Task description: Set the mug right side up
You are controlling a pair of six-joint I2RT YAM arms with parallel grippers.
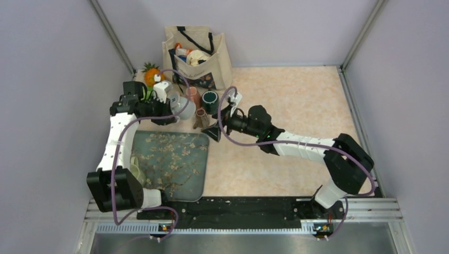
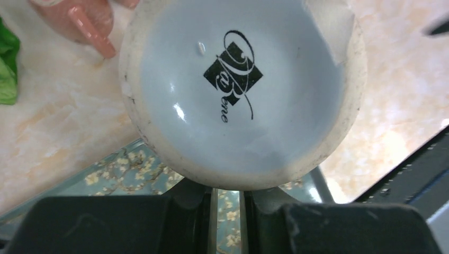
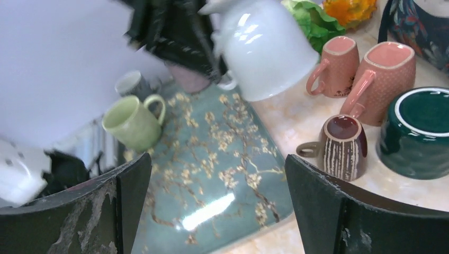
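1. Left gripper [image 2: 227, 194] is clenched on the white mug [image 1: 182, 107] at its handle side, holding it off the table above the far right corner of the floral tray [image 1: 169, 159].
2. Mug is tilted: base faces the left wrist camera, mouth faces down and away.
3. Right gripper [image 1: 213, 131] is released with jaws wide, just near-right of the brown striped mug [image 3: 344, 140].

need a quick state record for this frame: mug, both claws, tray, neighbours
mug: white mug, held in the air, base facing left wrist camera, not upright
left claw: shut on white mug
right claw: open, empty, nearby
tray: floral tray holds a light green mug
neighbours: brown striped mug, dark green mug, base up on the table
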